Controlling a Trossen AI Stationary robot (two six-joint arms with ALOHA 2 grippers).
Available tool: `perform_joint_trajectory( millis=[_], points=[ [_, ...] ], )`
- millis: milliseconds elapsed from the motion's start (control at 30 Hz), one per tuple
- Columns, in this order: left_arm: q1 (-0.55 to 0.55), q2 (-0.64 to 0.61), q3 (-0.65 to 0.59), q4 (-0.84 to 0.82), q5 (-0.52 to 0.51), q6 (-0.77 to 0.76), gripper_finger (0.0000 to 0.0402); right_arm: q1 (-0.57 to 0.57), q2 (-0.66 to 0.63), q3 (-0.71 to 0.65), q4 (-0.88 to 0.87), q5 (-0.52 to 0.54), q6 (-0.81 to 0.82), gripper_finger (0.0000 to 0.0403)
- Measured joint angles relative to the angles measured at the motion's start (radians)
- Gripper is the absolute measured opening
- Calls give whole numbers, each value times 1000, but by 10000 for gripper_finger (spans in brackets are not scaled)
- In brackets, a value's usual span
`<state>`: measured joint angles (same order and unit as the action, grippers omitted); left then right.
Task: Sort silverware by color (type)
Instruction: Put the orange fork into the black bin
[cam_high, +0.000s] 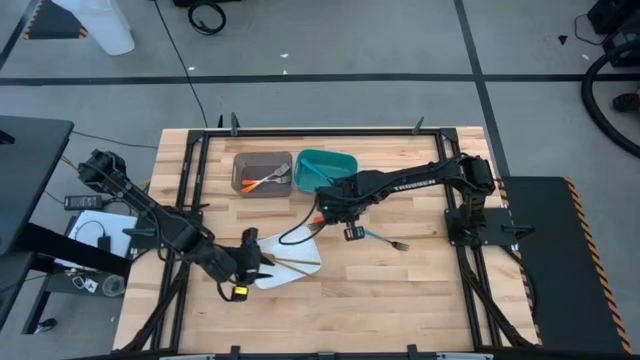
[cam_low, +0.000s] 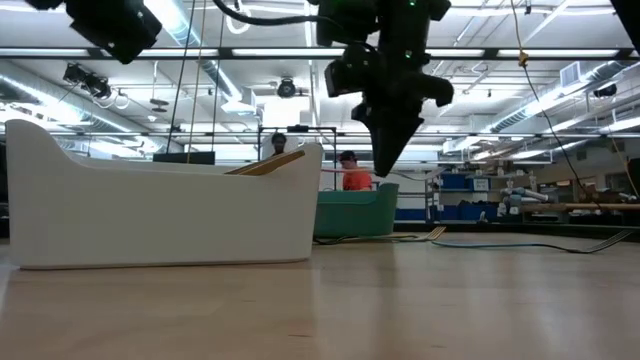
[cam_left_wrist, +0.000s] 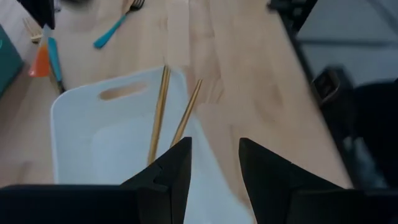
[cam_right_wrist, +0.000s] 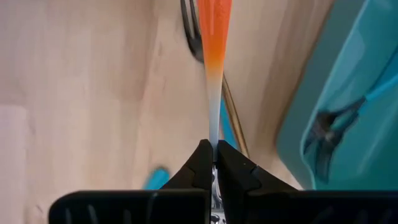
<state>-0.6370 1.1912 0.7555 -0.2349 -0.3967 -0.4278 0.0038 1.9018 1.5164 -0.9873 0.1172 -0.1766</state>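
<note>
1. Fingers of the right gripper (cam_right_wrist: 213, 163) are pressing together on an orange piece (cam_right_wrist: 214, 37), pinching its thin end – the piece is hanging clear of the table, just beside the teal bin (cam_high: 326, 168).
2. Fingers of the left gripper (cam_left_wrist: 214, 163) are standing spread with nothing between them, hovering over the near edge of the white tray (cam_left_wrist: 81, 134).
3. Sorting is looking partly done, as I judge it: two gold pieces (cam_left_wrist: 160, 109) are lying in the tray, orange ones are sitting in the grey bin (cam_high: 262, 173), and a teal-handled utensil is showing inside the teal bin.
4. Still waiting on the table: a teal fork (cam_high: 388, 240) lying apart from the bins, and more pieces – one gold, one teal – lying under the right gripper. The held orange piece presumably belongs in the grey bin.
5. Surface is pale wood planking (cam_high: 400, 290), framed by dark rails.
6. Beyond it, a large workshop hall is showing in the low view, with ceiling lights, shelving and a person in orange (cam_low: 352, 176) standing far off.
</note>
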Motion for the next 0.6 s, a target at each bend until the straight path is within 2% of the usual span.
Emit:
perform_joint_trajectory(
  millis=[200,367,600],
  points=[
    [0,0,0,-143,-20,61,142,-29,0,0,65,-8,31,18],
    [7,0,0,-289,-97,73,142,-66,0,0,93,-1,62,19],
    [7,0,0,-403,-201,78,142,-96,0,12,96,-6,72,20]
  ],
)
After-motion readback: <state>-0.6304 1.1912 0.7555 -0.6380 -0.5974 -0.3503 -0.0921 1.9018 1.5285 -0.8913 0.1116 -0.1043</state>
